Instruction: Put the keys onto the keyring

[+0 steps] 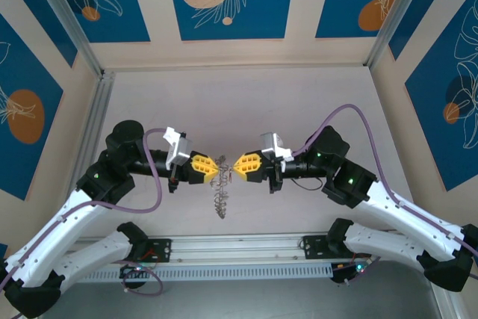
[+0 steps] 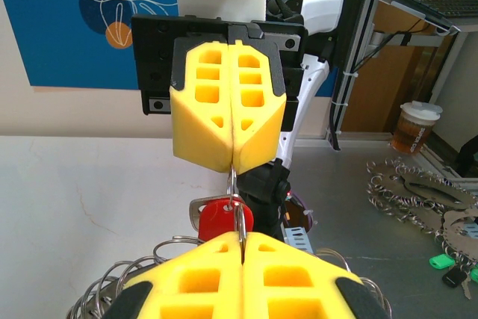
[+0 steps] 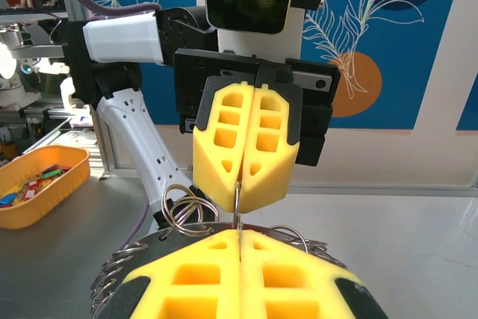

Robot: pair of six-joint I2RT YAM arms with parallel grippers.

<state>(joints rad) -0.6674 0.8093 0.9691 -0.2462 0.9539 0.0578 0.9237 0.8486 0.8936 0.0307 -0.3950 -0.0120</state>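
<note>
My left gripper [image 1: 219,168] and right gripper [image 1: 237,166] meet tip to tip above the table's middle, both shut. The keyring [image 1: 220,201] hangs below them as a silvery bunch. In the left wrist view my left gripper [image 2: 243,238] is shut on a thin wire of the keyring [image 2: 240,218]. Another thin wire runs up into the shut right gripper [image 2: 233,166]. A key [image 2: 220,220] with a red head hangs at this wire, its hole right against it. In the right wrist view my right gripper [image 3: 240,233] pinches the red key's wire [image 3: 237,201], and small loose rings [image 3: 185,207] dangle to the left.
More fringed ring discs [image 2: 418,192] and green-headed keys [image 2: 442,261] lie on the table to the right, with a lidded cup [image 2: 416,126] behind them. An orange tray [image 3: 37,181] with small items stands at the left. A metal rail [image 1: 239,248] runs along the near edge.
</note>
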